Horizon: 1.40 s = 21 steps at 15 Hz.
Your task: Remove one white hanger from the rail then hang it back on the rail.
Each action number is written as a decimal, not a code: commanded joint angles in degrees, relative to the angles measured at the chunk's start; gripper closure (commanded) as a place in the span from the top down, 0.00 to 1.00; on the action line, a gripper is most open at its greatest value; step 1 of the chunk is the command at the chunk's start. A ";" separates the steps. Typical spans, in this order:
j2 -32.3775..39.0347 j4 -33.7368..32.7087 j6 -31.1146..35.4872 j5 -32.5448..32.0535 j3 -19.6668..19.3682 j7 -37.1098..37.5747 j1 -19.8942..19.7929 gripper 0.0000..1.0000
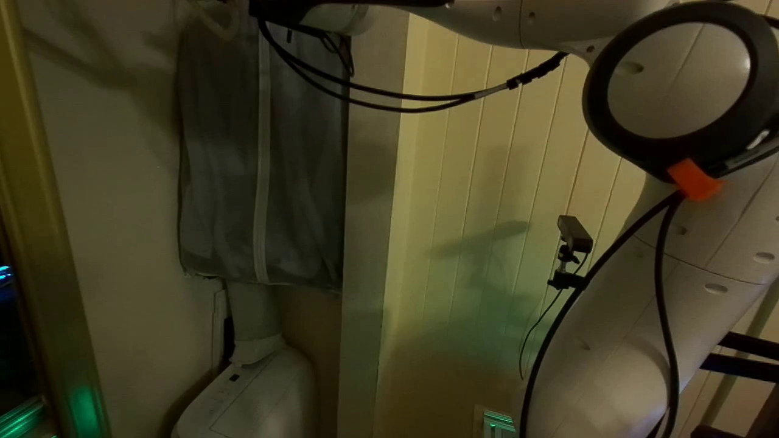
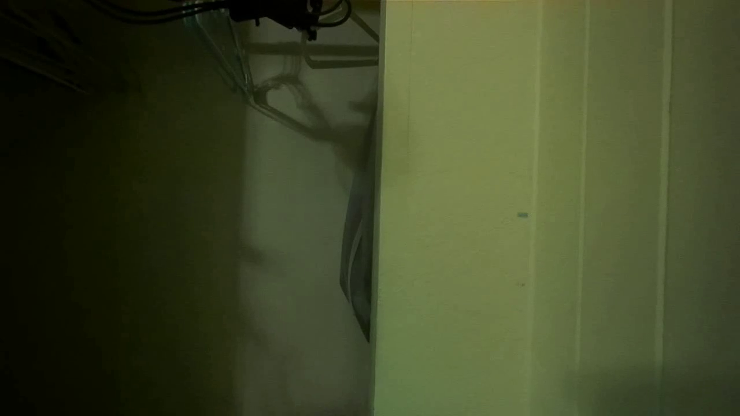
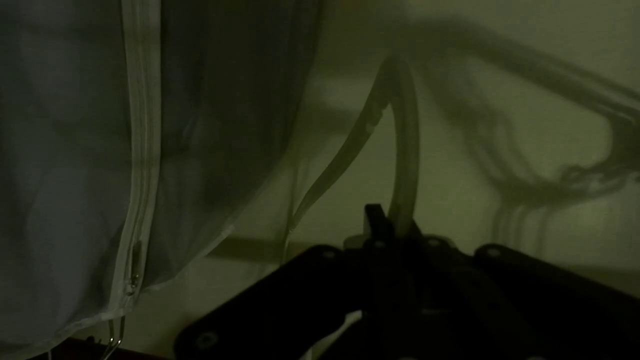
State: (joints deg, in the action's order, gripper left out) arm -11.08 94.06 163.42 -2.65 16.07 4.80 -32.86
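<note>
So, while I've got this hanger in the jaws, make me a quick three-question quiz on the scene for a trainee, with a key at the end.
1. Multiple choice: in the wrist view, where in the picture does the gray garment bag appear relative to the white hanger? A: to its left. B: to its right. C: straight below it.
2. True or false: the jaws stand wide open, with nothing between them.
3. Fill the gap: in an exterior view, the tape on the robot arm is coloured ____.

Key:
1. A.
2. False; they are shut on the white hanger.
3. Orange.
</note>
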 commanded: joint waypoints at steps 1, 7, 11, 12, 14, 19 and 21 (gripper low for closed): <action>0.07 -0.07 0.00 0.00 0.01 0.00 0.00 0.06; -13.80 18.40 0.67 5.89 -8.47 -10.98 7.98 0.01; -17.97 18.92 1.17 -2.80 -16.11 -12.39 15.12 0.01; -18.09 17.98 0.12 -4.11 -17.15 -12.71 15.93 0.01; -18.09 17.13 -1.46 -6.24 -18.49 -13.17 16.86 0.01; -19.19 18.06 -3.65 -10.21 -19.02 -11.08 15.71 0.44; -21.40 18.27 -7.81 -7.42 -21.11 -11.62 18.24 0.58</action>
State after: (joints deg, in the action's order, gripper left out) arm -27.70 109.82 160.78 -10.69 -2.76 -7.56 -17.13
